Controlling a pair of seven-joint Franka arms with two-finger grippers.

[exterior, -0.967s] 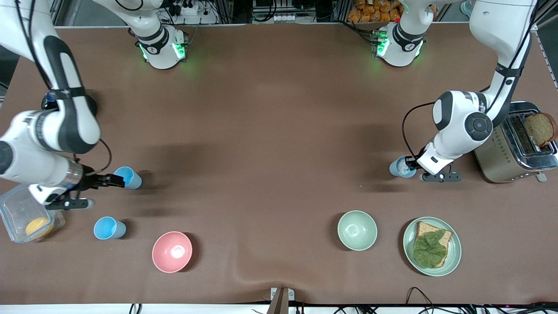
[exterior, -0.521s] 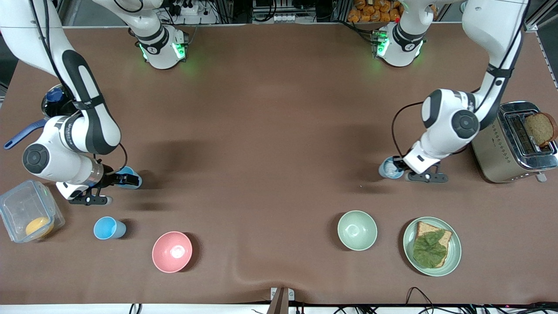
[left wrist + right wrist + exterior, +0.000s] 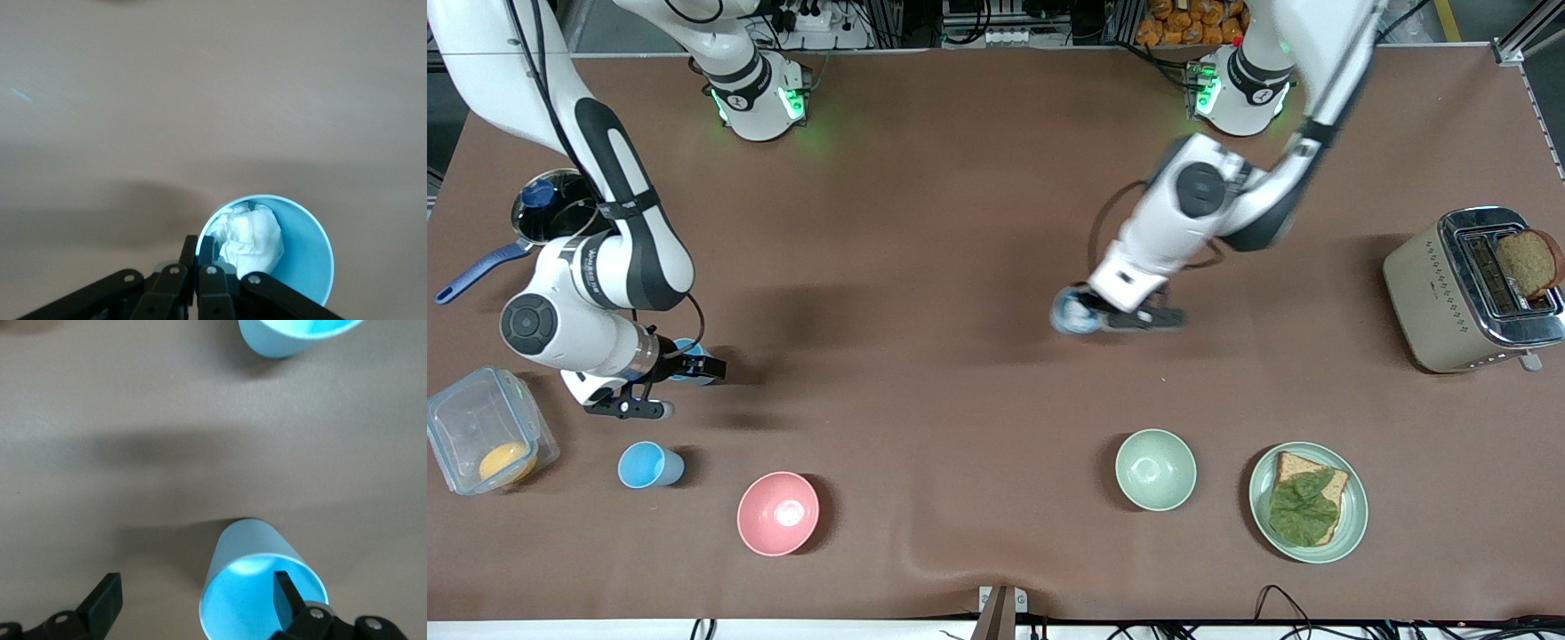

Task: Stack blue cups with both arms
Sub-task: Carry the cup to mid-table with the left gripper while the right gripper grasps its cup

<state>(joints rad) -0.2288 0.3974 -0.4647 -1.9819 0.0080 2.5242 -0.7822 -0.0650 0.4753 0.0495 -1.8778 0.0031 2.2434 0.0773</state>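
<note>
Left wrist view: left gripper (image 3: pixel 200 267) pinches rim of blue plastic cup with white crumpled wad inside (image 3: pixel 273 243), carried over mid tabletop (image 3: pixel 960 222) — transport step. Right gripper (image 3: pixel 193 603) spread, one finger inside sky-blue tumbler (image 3: pixel 257 587); next close, lift. Third blue cup (image 3: pixel 649 465) stands nearer front camera. Wad blurred in front view.

Pink bowl (image 3: pixel 777 514), green bowl (image 3: pixel 1155 469), sandwich plate (image 3: pixel 1354 526), toaster (image 3: pixel 1432 298), lidded container (image 3: pixel 454 418).
</note>
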